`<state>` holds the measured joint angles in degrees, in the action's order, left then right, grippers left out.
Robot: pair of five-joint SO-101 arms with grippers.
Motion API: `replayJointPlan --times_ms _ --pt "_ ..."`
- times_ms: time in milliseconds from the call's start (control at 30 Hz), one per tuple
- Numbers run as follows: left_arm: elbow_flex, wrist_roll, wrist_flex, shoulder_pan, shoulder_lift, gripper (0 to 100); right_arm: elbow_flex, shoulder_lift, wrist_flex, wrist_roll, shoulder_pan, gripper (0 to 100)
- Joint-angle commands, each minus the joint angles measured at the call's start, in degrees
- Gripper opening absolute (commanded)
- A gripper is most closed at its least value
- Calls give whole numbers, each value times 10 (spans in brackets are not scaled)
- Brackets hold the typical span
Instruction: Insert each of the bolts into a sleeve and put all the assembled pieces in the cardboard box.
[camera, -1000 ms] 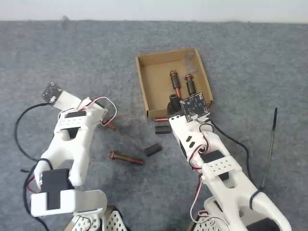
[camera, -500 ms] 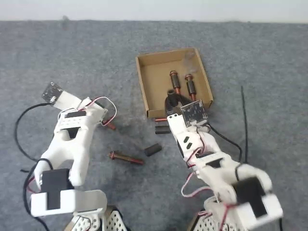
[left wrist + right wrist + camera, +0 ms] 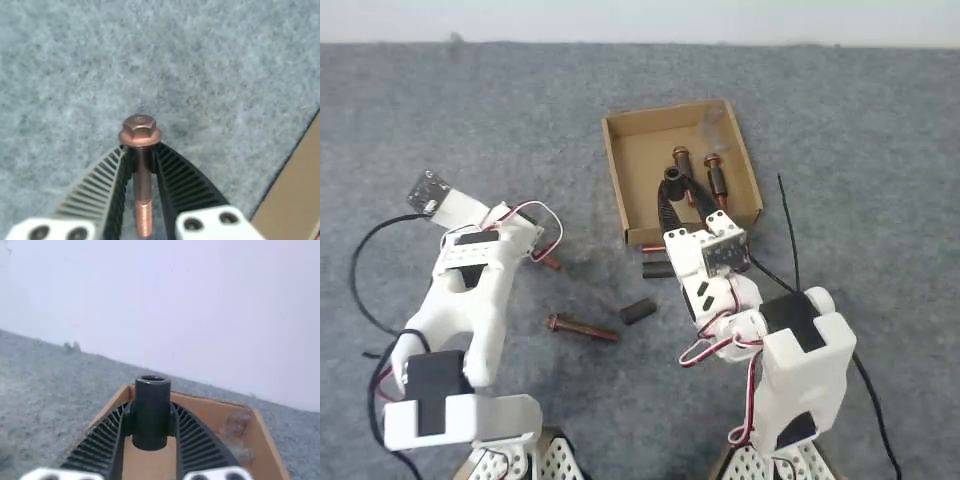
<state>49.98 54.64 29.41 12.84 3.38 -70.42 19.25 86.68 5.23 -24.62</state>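
Observation:
My left gripper (image 3: pixel 142 156) is shut on a copper bolt (image 3: pixel 140 150), held by its shank just below the hex head, low over the grey carpet; from above the bolt's tip (image 3: pixel 550 262) pokes out beside the left gripper (image 3: pixel 538 252). A black sleeve (image 3: pixel 151 410) stands upright in my right gripper (image 3: pixel 151 416), which is shut on it. That right gripper (image 3: pixel 672 190) hangs over the cardboard box (image 3: pixel 632 190). Two bolt-and-sleeve pieces (image 3: pixel 682 164) (image 3: pixel 716 176) lie inside the box.
A loose bolt (image 3: pixel 582 327) and two loose black sleeves (image 3: pixel 638 311) (image 3: pixel 657 270) lie on the carpet between the arms. Another copper bolt (image 3: pixel 653 247) rests against the box's front wall. The box's rim (image 3: pixel 252 422) and a pale wall are in the right wrist view.
The right arm has folded back and tilted upward, carrying the sleeve from the box's front edge up over the box. The left arm has kept still with its bolt.

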Motion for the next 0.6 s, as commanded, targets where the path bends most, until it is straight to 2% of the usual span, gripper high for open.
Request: replayJointPlan --times_ms 0,267,567 --pt "-16 -6 -14 -6 9 11 -30 -9 56 -4 -5 7" --pt "-12 -6 -14 -6 10 11 -118 -9 131 -5 -5 7" --pt "-11 -6 -14 -6 10 11 -200 -56 138 -12 -3 7"
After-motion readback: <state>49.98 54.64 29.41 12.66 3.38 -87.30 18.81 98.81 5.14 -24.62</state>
